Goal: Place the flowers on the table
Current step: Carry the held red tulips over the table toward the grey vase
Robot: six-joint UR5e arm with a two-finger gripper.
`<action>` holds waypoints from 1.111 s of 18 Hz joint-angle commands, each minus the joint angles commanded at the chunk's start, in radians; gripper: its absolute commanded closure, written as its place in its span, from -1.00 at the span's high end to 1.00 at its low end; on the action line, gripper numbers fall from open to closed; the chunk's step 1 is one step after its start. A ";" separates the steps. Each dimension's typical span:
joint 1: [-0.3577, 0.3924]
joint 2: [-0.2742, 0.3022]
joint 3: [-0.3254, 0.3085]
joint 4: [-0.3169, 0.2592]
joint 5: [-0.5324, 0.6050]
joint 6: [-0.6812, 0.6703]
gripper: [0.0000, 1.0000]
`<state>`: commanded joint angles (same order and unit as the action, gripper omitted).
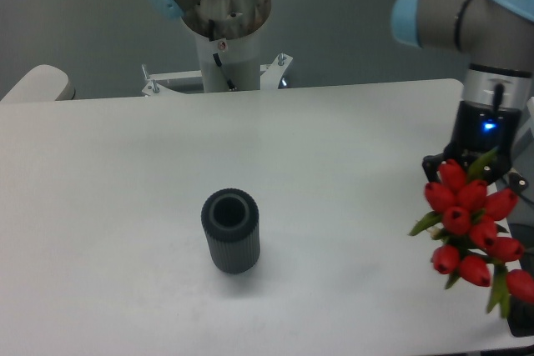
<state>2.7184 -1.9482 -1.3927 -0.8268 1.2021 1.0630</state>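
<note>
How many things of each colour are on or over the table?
Red: 1, the flowers, at the gripper
Dark grey: 1, the vase, on the table
Total: 2

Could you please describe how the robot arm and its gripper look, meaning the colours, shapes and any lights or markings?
The arm is built of grey cylindrical segments with light blue caps at the joints. Its wrist is a silver ring above a black housing with a small blue light. The gripper is black, partly hidden by the flowers. The white pedestal carries a silver joint with another blue cap.
</note>
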 joint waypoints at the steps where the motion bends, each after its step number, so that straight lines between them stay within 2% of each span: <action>1: -0.014 0.006 -0.015 0.000 0.048 0.003 -0.52; 5: -0.068 0.041 -0.098 0.000 0.242 0.047 -0.52; 10: -0.112 0.048 -0.189 -0.003 0.450 0.072 -0.52; 13: -0.126 0.035 -0.249 0.005 0.491 0.071 -0.52; 17: -0.144 -0.009 -0.267 0.006 0.531 0.066 -0.52; 20: -0.154 -0.060 -0.256 0.011 0.554 0.066 -0.52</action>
<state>2.5649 -2.0079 -1.6491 -0.8161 1.7563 1.1290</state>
